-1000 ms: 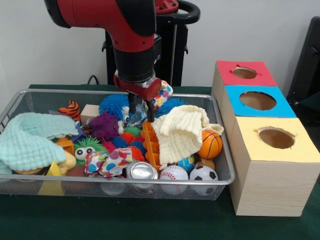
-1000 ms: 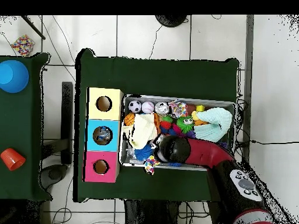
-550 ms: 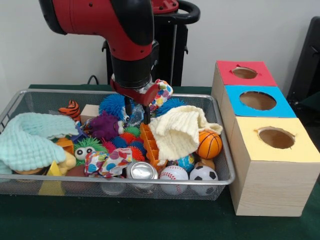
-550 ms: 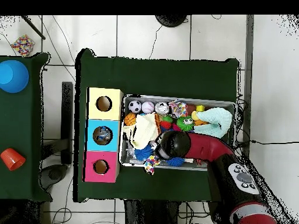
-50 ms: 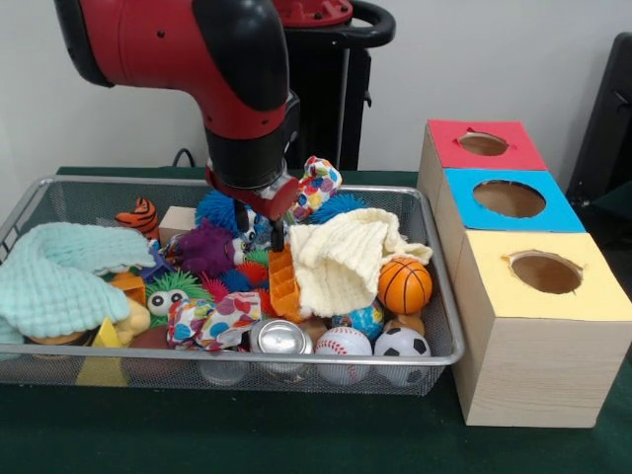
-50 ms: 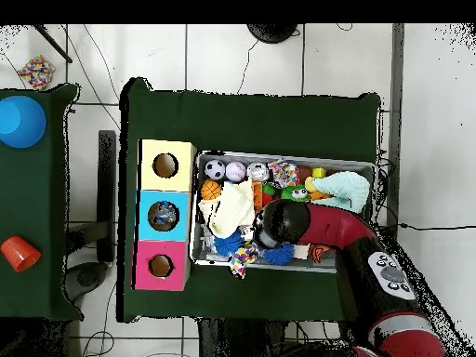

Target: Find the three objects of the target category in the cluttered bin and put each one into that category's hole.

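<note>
1. Green worktop (image 5: 296, 444) in the front view: the wire bin (image 5: 434, 296) is still full, balls such as the basketball (image 5: 405, 285) among the clutter. The hand (image 5: 261, 229) is low beside the cream cloth (image 5: 341, 259); whether it grips anything, I cannot tell.
2. From overhead, the blue box (image 6: 164, 215) seems to hold something; most sorting likely remains.

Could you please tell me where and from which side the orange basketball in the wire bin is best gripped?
Probably straight from above, across the widest part of the orange basketball. Its top shows bare. The cream knitted cloth presses on one side, and the soccer ball sits low in front, so a side approach looks crowded.
</note>
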{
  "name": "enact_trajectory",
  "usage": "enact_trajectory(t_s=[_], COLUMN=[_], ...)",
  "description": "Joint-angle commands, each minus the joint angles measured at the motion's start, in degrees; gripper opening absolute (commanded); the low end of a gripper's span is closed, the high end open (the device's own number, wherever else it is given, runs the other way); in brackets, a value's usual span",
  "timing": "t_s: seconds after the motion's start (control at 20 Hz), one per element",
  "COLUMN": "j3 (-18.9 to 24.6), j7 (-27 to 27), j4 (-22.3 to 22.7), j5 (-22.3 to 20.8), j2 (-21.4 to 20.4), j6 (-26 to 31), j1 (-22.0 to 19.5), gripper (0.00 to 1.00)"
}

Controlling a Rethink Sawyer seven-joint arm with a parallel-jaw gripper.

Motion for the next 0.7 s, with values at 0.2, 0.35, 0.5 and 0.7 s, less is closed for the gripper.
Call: enact_trajectory(t_s=[0.2,0.35,0.5,0.7], j3=[6.9,8.8,10.4,13.0], j7=[-14.7,-16.7,-16.4,-15.7], j4=[-6.0,-6.0,-3.9,-0.6], j5=[-2.9,-2.4,-1.7,-0.6], j2=[6.4,6.3,4.7,2.2], j6=[6.6,8.9,10.0,11.0], j1=[-5.0,-6.4,-7.4,-9.1], gripper=[1.00,1.00,1.00,1.00])
